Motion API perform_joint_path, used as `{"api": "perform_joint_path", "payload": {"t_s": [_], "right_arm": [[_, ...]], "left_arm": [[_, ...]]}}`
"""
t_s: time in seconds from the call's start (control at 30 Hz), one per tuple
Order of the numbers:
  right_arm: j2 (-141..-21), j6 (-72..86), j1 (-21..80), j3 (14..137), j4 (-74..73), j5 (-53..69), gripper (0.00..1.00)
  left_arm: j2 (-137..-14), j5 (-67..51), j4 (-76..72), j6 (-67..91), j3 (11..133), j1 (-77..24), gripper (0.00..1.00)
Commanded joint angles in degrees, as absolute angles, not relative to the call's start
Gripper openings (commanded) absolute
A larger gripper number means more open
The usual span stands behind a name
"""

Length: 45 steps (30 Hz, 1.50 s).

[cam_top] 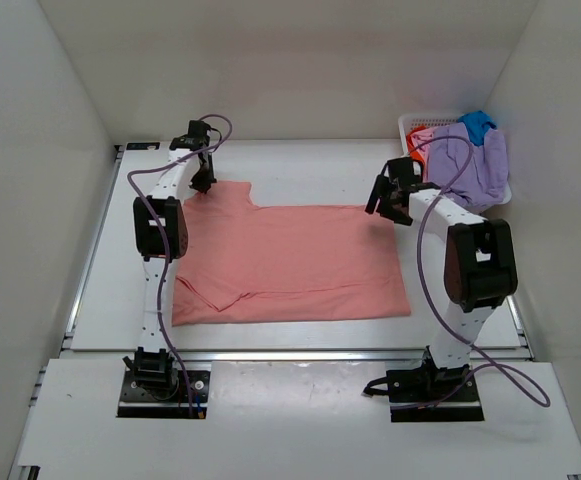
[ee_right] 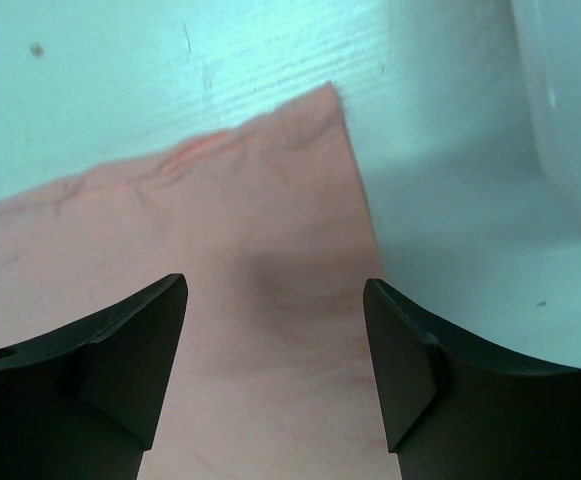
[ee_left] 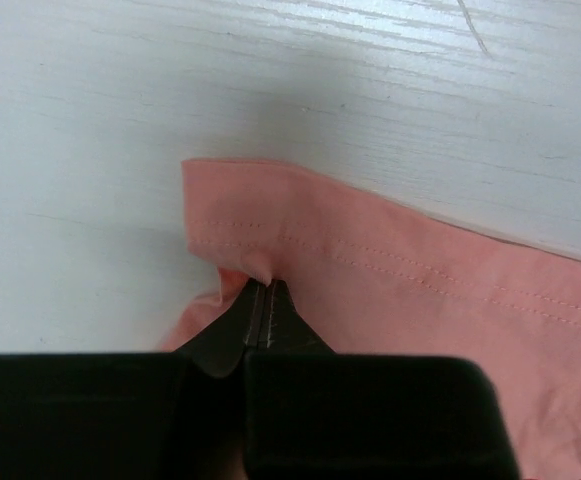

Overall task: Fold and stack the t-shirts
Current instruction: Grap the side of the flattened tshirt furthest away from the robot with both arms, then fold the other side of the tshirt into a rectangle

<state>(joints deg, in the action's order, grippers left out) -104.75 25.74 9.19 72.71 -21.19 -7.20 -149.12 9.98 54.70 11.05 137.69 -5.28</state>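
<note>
My left gripper (ee_left: 263,290) was clenched on the pink shirt (ee_left: 400,280), with a small pucker of its stitched hem pinched between the tips, just beside that edge's corner. From overhead, that was the shirt's far left corner. My right gripper (ee_right: 272,292) had its jaws apart above the far right corner. There was cloth beneath it but nothing between the pads.

The shirt lay spread across the middle of the table (cam_top: 300,165), with a crease near its near left corner. I judged this to be the start of a fold, with one far corner taken and the other not yet. The next move called for the right to drop onto its corner and close. Both would then need to lift level and carry the far edge toward me without dragging the cloth askew.

The table was white and faintly grained, boxed in by plain white walls (cam_top: 30,150). At its far right corner a white basket (cam_top: 407,122) held the other shirts (cam_top: 465,160), lavender, blue and orange, heaped and hanging over the rim.
</note>
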Motion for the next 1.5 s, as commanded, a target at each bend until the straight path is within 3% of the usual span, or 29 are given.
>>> {"api": "perform_joint_path", "payload": {"t_s": [0.0,0.33,0.5,0.57,0.63,0.7,1.0,1.27,1.47], "right_arm": [[-107.5,29.0,8.9,76.8,-19.1,-11.9,0.69],[-121.7,31.6,9.3,94.3,-28.4,-17.4,0.64],[-123.4,32.3,9.4,94.7,-29.8,-17.0,0.61],[-123.7,32.8,9.1,94.0,-29.6,-15.7,0.49],[-124.4,32.6,8.7,94.3,-29.8,-15.1,0.17],[-124.4,32.0,8.3,95.2,-29.8,-13.8,0.00],[-122.6,28.5,8.7,97.5,-30.3,-13.3,0.00],[-112.9,24.4,9.9,84.0,-24.0,-12.1,0.03],[-102.7,22.7,10.3,71.3,-20.0,-10.6,0.00]], "left_arm": [[-149.1,8.4,58.1,11.0,136.1,-5.5,0.00],[-148.6,6.5,57.4,10.5,135.9,-5.3,0.00],[-148.5,6.0,57.1,10.6,135.9,-5.5,0.00],[-148.4,6.0,57.3,10.9,136.3,-5.4,0.00],[-148.5,5.7,57.3,11.1,136.6,-5.4,0.00],[-148.4,4.9,57.4,11.3,138.0,-5.2,0.00],[-137.5,2.9,56.3,11.9,134.4,-3.7,0.00],[-110.7,4.3,44.6,12.7,98.0,-5.4,0.00],[-98.3,4.7,43.0,12.6,82.6,-6.5,0.00]]}}
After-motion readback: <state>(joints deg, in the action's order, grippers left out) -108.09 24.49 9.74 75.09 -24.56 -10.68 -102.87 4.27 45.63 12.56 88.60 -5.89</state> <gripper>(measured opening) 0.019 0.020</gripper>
